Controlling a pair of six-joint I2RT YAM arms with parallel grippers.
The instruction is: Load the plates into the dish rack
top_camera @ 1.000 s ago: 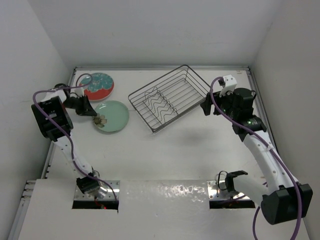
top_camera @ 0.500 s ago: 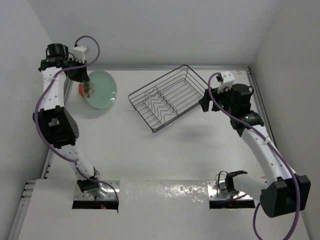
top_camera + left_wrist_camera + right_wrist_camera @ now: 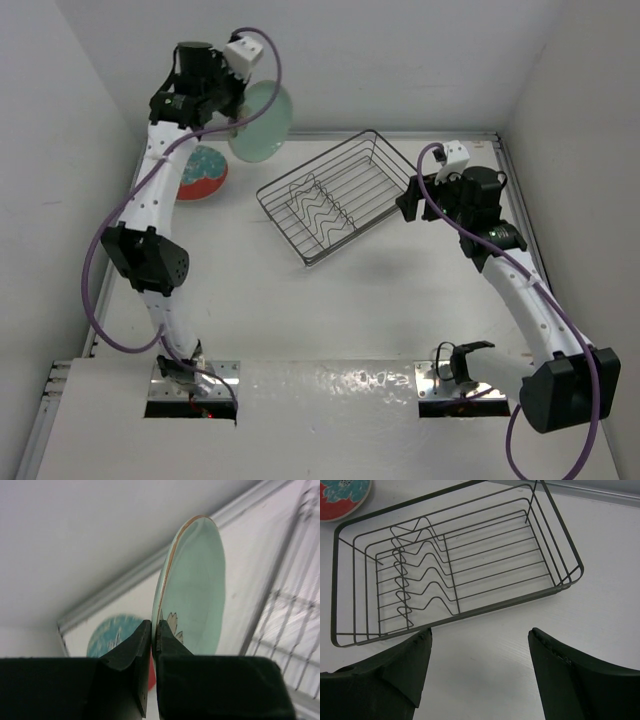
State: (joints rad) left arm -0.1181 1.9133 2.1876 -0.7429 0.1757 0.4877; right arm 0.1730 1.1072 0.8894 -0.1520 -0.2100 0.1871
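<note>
1. Mint-green plate [image 3: 262, 122], top view: it is pinched by its rim in the left gripper [image 3: 232, 112], raised off the table [image 3: 300, 300] and tipped on edge, its face spreading away from the jaws toward the dish rack [image 3: 340, 195]. The red-rimmed plate [image 3: 197, 172] lies flat on the table below those jaws. The right gripper [image 3: 408, 208] hovers just beside the rack's right end.
2. Left wrist view: the left gripper's [image 3: 154, 627] jaws are clenched on the mint-green plate's [image 3: 197, 590] lower rim, beside its brownish mark. The plate stands up from the fingertips. The red-rimmed plate [image 3: 112, 635] shows beyond the jaws, to their left, and the rack's wires [image 3: 295, 605] to their right.
3. Right wrist view: the right gripper's [image 3: 480, 632] jaws are spread wide, holding nothing. The dish rack [image 3: 492, 609] sits on the table just ahead of the fingertips, with no plates in it. A slice of the red-rimmed plate [image 3: 342, 497] lies far ahead to the left.
</note>
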